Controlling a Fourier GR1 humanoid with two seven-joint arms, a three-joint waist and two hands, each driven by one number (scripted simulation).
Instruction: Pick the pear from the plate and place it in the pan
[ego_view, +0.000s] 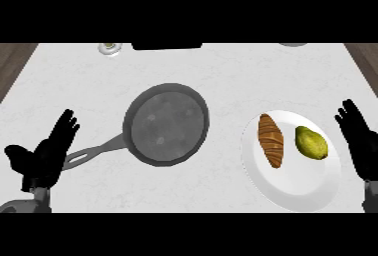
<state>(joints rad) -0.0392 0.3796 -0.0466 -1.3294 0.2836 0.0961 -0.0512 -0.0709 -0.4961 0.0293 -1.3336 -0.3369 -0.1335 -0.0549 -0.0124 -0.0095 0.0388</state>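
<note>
At lower right of the frame the pear (311, 142) sits unpicked on its plate (295, 192) (pan (166, 124) bare), and my right hand (359, 145) and left hand (46, 152) hold nothing, fingers straight.

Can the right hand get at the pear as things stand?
Probably yes. The right hand is open just right of the plate, and the pear lies on the plate's right side. The croissant lies left of it, out of the way.
</note>
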